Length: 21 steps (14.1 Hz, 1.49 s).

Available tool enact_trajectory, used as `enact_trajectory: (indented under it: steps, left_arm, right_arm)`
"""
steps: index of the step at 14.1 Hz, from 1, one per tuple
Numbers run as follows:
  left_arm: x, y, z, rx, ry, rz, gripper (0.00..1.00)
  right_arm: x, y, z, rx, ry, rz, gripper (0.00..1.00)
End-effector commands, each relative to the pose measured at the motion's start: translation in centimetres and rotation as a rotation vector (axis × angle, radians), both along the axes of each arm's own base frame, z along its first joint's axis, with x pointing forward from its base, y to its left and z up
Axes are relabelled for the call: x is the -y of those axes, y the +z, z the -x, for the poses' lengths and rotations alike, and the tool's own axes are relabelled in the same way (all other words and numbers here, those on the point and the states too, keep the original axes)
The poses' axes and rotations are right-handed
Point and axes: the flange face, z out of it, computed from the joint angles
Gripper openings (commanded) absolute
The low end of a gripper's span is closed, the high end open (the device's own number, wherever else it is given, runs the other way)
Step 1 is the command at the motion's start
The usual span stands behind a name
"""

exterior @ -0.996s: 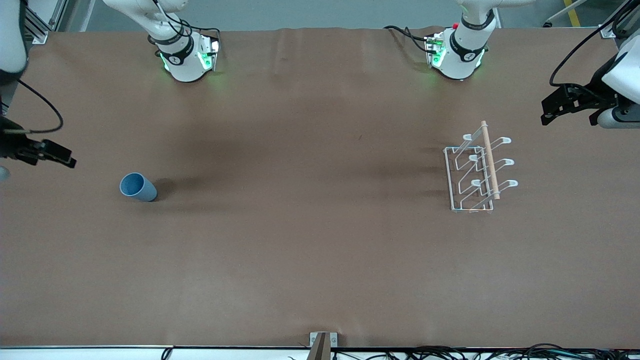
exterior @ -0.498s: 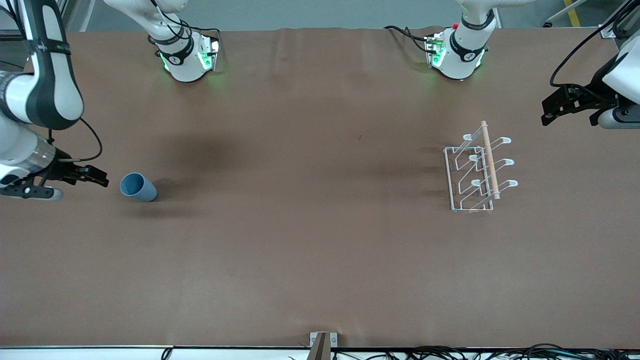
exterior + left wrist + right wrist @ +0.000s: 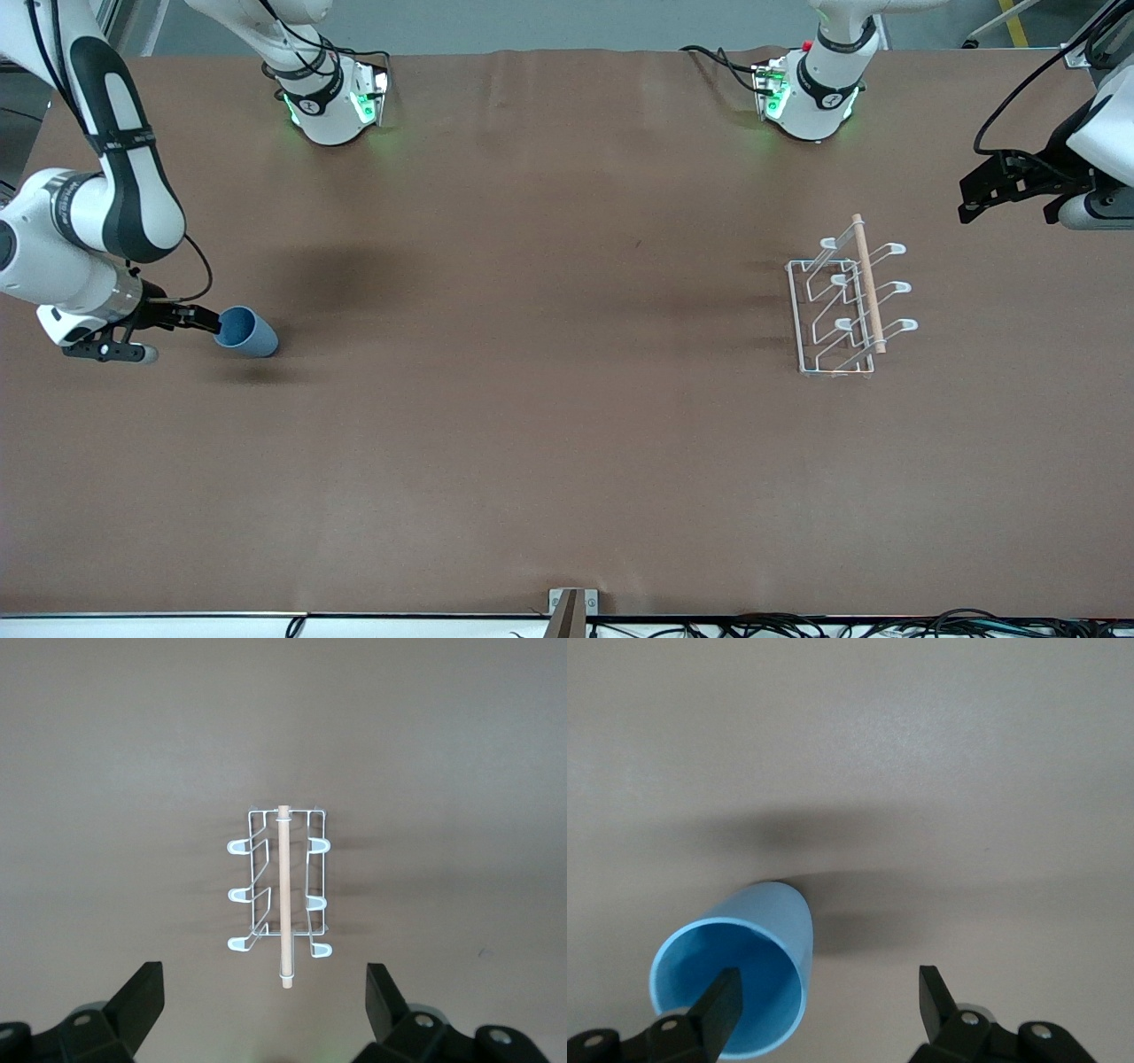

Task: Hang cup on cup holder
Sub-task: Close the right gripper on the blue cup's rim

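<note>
**Fingers spread at the cup's rim, rack untouched**

Fingers (image 3: 725,1003) of the right gripper (image 3: 199,320) stand wide apart, one black tip lying over the open mouth of the cup (image 3: 245,331) in the right wrist view, the other well clear over bare tabletop (image 3: 549,443). Whether that tip touches the rim cannot be told. The cup is a small light-blue tumbler, matte and plain, slightly tapered, with no handle; it stands on the tabletop toward the right arm's end, casting a soft shadow.

The cup holder (image 3: 846,301) sits well apart from it, toward the left arm's end. It is a white wire rack with a rectangular base, angled prongs ending in flat loops, and a pale wooden rod running along its top. The tabletop is covered in a smooth, dull brown sheet with faint creases.

The left gripper (image 3: 979,190) hangs over the tabletop's end by the rack, its dark fingers (image 3: 142,997) apart, holding nothing; that arm waits.

Compared with half a second ago, the right gripper has closed in from beside the cup to its rim, the white forearm swinging in with it. Cup, rack and left gripper have not shifted.
</note>
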Motion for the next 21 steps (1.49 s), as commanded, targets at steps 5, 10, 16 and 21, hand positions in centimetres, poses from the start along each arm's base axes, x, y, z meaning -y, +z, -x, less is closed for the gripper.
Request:
enact_trajectory:
  steps: [5, 10, 16, 21]
  left_arm:
    - [-0.2, 0.4, -0.2, -0.001, -0.016, 0.016, 1.00]
    - [-0.1, 0.3, -0.3, -0.001, -0.017, 0.016, 1.00]
    - [-0.1, 0.0, -0.4, -0.007, -0.017, 0.015, 1.00]
    - [-0.2, 0.0, -0.4, -0.007, -0.017, 0.015, 1.00]
  right_arm:
    - [-0.6, -2.7, -0.2, 0.014, 0.010, -0.011, 0.15]
    - [-0.7, -3.2, 0.0, -0.001, -0.014, -0.032, 0.03]
    - [-3.4, 2.7, 0.5, -0.066, -0.018, -0.126, 0.01]
    - [-8.4, 12.2, -1.6, -0.097, -0.029, -0.377, 0.00]
